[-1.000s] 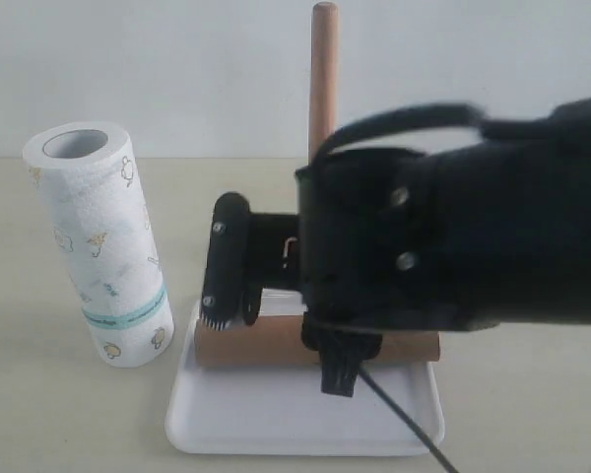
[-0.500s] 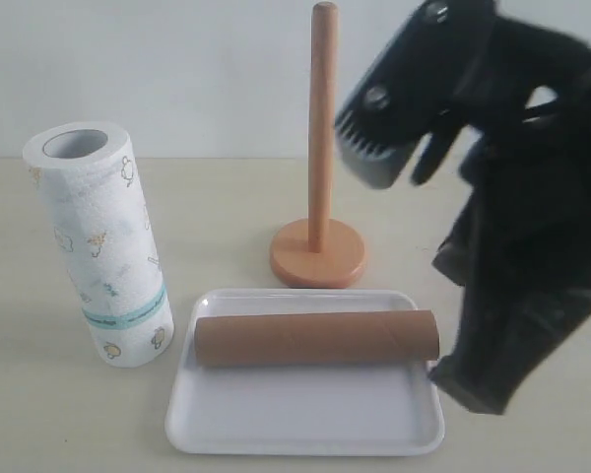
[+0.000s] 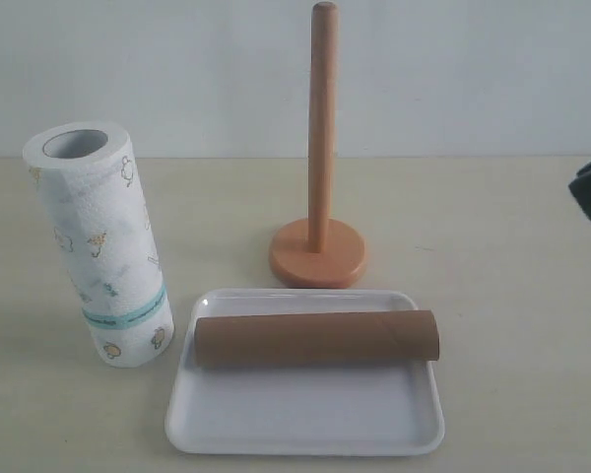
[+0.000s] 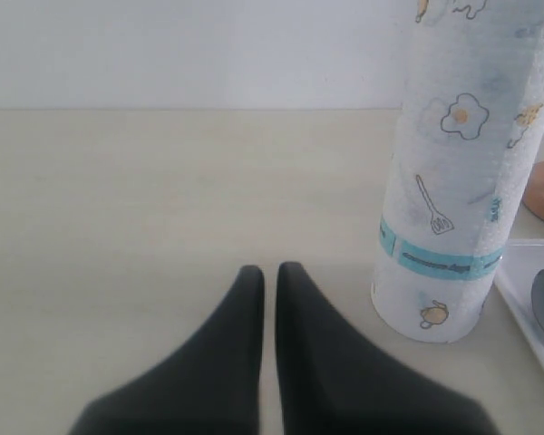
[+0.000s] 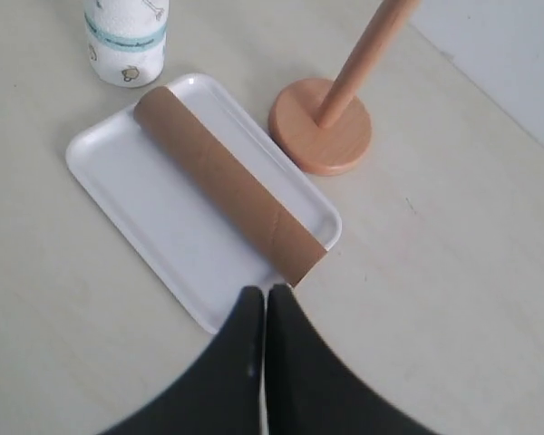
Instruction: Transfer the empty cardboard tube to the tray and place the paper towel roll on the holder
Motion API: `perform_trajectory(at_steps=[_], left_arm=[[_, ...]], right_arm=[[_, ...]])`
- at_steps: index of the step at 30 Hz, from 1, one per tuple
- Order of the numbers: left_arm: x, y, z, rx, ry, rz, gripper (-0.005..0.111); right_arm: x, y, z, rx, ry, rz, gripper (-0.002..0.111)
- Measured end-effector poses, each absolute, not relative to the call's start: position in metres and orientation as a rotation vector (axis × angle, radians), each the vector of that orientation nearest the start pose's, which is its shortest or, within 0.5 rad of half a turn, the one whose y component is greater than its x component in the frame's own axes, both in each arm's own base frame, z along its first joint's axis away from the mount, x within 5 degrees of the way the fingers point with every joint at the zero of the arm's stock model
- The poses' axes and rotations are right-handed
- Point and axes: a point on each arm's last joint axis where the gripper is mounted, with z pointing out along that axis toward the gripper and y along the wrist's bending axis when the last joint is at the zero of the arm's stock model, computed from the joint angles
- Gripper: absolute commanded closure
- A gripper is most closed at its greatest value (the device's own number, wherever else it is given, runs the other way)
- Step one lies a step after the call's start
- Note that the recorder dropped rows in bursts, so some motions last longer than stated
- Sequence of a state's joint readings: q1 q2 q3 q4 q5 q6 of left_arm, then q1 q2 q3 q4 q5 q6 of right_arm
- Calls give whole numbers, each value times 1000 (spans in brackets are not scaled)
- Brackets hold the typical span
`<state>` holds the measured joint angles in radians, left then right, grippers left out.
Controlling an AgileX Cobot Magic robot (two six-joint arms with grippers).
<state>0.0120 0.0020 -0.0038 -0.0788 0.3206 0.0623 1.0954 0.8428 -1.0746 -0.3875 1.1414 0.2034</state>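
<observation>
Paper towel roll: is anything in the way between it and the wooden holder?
Nothing visible. Bare table lies between the paper towel roll and the holder; the tray with the tube sits nearer the camera.

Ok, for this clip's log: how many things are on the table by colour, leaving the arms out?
White: 2, the paper towel roll and the tray
Brown or orange-brown: 2, the empty cardboard tube and the wooden holder
Total: 4
</observation>
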Motion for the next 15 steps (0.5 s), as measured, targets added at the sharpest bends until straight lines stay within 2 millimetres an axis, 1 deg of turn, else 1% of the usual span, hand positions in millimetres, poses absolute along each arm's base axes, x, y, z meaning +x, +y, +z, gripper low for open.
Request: perform_trajectory(at_steps=[4,8,10,11,12,13,14,15], left_arm=[[54,-2,185,-4,1801,-23,103],[54,-2,185,-4,1801,-23,103],[54,-2,185,-4,1801,-23,103],[54,-2,185,-4,1801,-23,103],[54,-2,185,-4,1801,-23,103],[54,-2,185,-4,1801,-23,103],[54,-2,185,-4,1801,-23,103],[54,-2,185,-4,1801,-23,103]], right_arm=[[85,96,401,-1004,2055,177,108],[84,95,402,-1002,2054,186,108],[84,93,406,-958,2027,219,108],[85,90,413,-867,1968,292,108],[86,89,415,-809,1933,334,108],[90,84,411,-691,1882,395,108],[93,82,407,-627,1852,425,108],[96,77,394,-506,1799,490,108]])
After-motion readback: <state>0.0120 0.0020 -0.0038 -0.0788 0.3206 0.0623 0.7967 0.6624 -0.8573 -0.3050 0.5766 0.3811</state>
